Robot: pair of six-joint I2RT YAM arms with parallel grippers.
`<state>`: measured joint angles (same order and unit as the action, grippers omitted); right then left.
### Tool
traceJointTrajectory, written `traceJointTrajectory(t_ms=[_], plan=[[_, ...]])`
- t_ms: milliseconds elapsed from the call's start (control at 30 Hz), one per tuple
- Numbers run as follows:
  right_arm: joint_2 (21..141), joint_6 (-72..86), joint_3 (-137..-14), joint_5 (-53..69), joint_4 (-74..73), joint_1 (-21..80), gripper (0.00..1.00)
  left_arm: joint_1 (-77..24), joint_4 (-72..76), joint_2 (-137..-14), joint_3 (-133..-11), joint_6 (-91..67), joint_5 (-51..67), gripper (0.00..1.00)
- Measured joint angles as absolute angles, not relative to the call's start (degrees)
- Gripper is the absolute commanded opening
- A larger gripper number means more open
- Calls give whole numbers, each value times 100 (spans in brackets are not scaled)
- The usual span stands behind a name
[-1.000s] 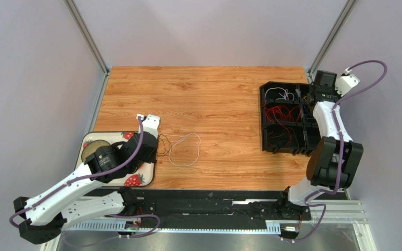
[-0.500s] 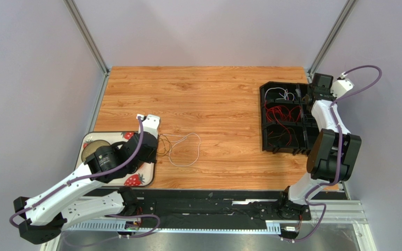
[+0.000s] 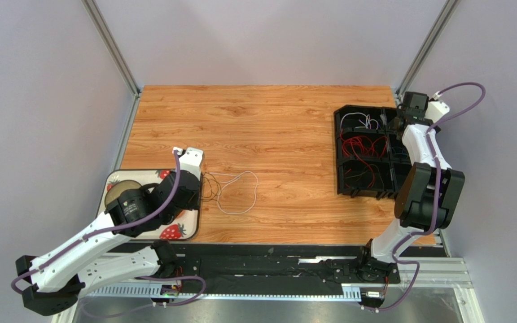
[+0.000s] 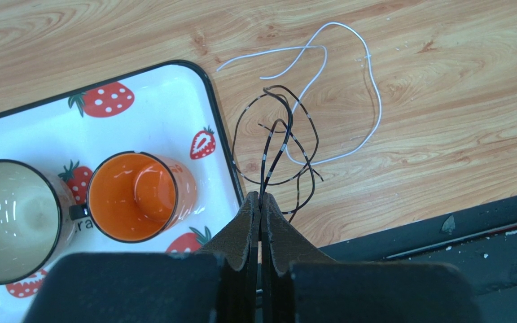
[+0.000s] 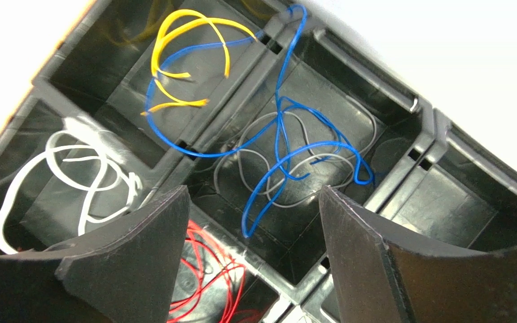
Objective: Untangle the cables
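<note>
The left arm (image 3: 92,235) is lying low and stretching from its base toward two o'clock in the top view. The left gripper (image 4: 260,198) is pointing downward, its fingers pressing flat together and pinching a dark cable (image 4: 278,138) at the tips. The right arm (image 3: 422,155) is standing folded at the elbow, the forearm reaching toward twelve o'clock. The right gripper (image 5: 253,195) is hanging with its jaws wide apart, and nothing is sitting between them.

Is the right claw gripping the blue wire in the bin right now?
No, the right claw stands open, and the blue wire lies draped over the black bin's dividers, touching neither finger.
</note>
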<state>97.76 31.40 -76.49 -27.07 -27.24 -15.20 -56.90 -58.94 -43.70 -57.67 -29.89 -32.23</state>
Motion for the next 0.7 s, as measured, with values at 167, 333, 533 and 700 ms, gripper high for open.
traceJointTrajectory(t_ms=[167,333,533,700], plan=[[9537,3081,-8020,-2574,-3011,-1520,75,-5690,-5892,-4316,-5767,-2989,-3223,0],[8851,3076,-8051,-2093,-3201,-1518,75,-5690,-5892,-4239,-5767,-2989,-3223,0],[8364,3011,-8263,-1426,-3404,-1485,69,-5690,-5892,-4180,-5767,-2989,-3221,0],[8034,2993,-8031,-489,-3367,-1269,69,-5690,-5889,-4062,-5767,-2989,-3218,0]])
